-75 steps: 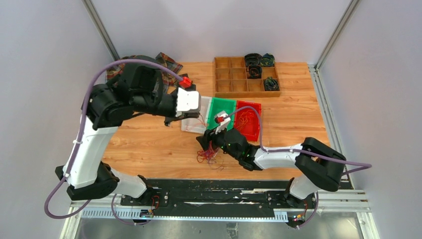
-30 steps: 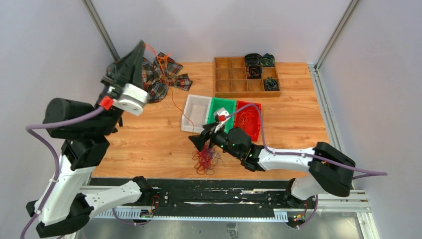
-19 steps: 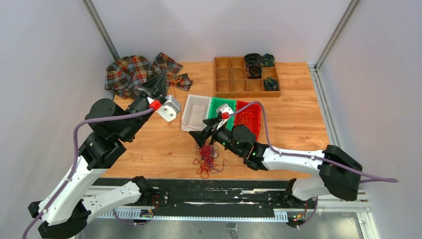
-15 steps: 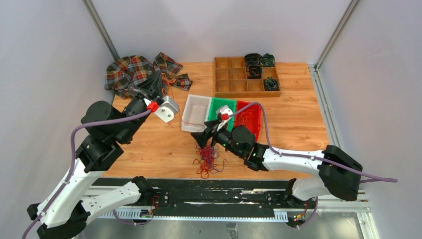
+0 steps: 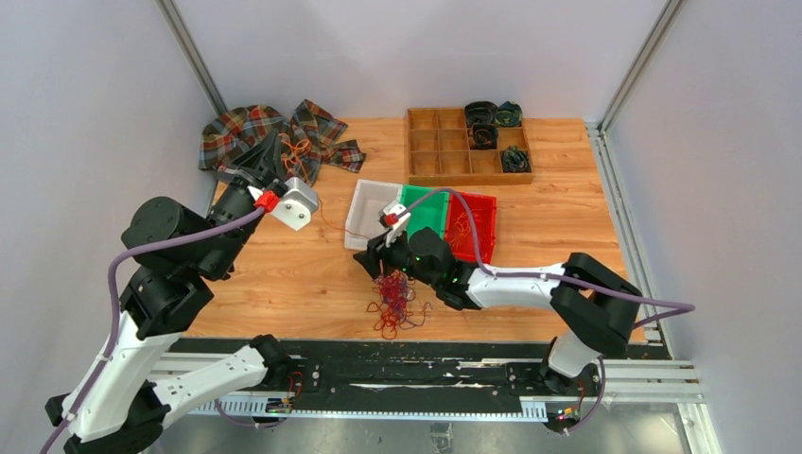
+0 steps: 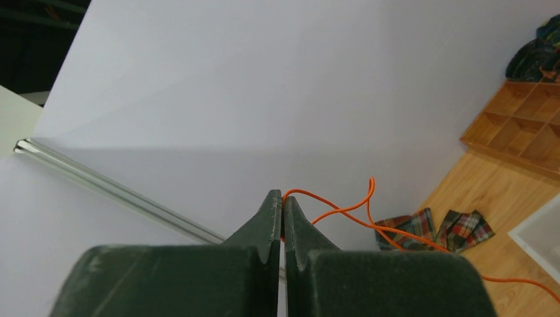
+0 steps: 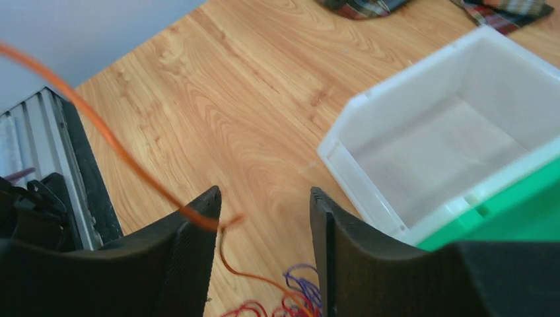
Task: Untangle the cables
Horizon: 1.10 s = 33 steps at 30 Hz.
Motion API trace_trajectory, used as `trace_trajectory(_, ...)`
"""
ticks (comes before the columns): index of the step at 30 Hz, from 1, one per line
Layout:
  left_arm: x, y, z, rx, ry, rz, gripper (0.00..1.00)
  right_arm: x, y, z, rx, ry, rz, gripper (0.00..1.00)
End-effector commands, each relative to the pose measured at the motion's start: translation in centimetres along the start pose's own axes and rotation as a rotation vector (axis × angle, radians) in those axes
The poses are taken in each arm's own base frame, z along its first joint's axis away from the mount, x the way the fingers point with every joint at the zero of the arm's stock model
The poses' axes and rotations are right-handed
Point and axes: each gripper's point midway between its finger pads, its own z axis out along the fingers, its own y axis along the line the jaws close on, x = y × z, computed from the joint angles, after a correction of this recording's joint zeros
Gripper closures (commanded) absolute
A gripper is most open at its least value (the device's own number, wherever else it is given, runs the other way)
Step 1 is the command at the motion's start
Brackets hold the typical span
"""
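A tangle of red and purple cables (image 5: 392,303) lies on the wooden table near the front edge. A thin orange cable (image 5: 301,149) runs from it up to my left gripper (image 5: 270,151), which is raised over the plaid cloth. In the left wrist view that gripper (image 6: 282,198) is shut on the orange cable (image 6: 343,210). My right gripper (image 5: 374,260) is open just above the tangle. In the right wrist view (image 7: 264,195) the orange cable (image 7: 119,148) crosses its left finger, and the tangle (image 7: 297,307) shows below.
White bin (image 5: 371,203), green bin (image 5: 426,203) and red bin (image 5: 473,227) with red cables stand side by side mid-table. A wooden compartment tray (image 5: 468,147) with coiled cables is at the back. A plaid cloth (image 5: 255,132) lies back left.
My left arm swung from over the bins to the back left, pulling the orange cable out. My right gripper shifted slightly left over the tangle.
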Motion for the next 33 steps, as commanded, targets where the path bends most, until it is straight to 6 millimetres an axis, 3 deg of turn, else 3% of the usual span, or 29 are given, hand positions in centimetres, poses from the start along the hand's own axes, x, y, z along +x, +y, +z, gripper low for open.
trace_trajectory(1,1.5,0.1,-0.7,0.016,0.094,-0.007,0.99,-3.4,0.8,2.1,-0.051,-0.057,-0.029,0.61)
trace_trajectory(3,2.1,-0.5,-0.9,0.028,0.125,-0.047,0.99,-5.5,0.8,2.4,-0.050,-0.087,-0.036,0.83)
trace_trajectory(5,3.0,-2.1,-1.5,0.051,0.157,-0.132,0.99,-7.9,1.0,1.9,-0.053,-0.133,-0.048,0.98)
trace_trajectory(8,4.3,-7.1,-2.8,0.153,0.177,-0.342,0.97,-11.4,1.5,0.7,-0.070,-0.193,-0.051,0.99)
trace_trajectory(13,6.2,-14.7,-5.3,0.273,0.227,-0.589,0.84,-15.6,2.6,-1.6,-0.103,-0.268,-0.036,1.00)
trace_trajectory(18,6.7,-19.6,-6.3,0.366,0.225,-0.705,0.65,-17.3,3.8,-3.0,-0.152,-0.302,0.021,0.99)
trace_trajectory(20,6.0,-21.0,-6.1,0.420,0.186,-0.734,0.53,-18.0,4.4,-3.3,-0.183,-0.311,0.043,0.99)
trace_trajectory(23,5.2,-22.5,-5.5,0.469,0.172,-0.787,0.45,-19.0,5.3,-3.8,-0.221,-0.323,0.066,0.99)
trace_trajectory(28,4.9,-24.5,-4.3,0.527,0.175,-0.864,0.38,-20.1,6.0,-4.4,-0.247,-0.338,0.077,0.99)
trace_trajectory(33,4.2,-26.3,-3.7,0.646,0.155,-0.961,0.39,-20.3,6.3,-4.5,-0.260,-0.331,0.097,0.99)
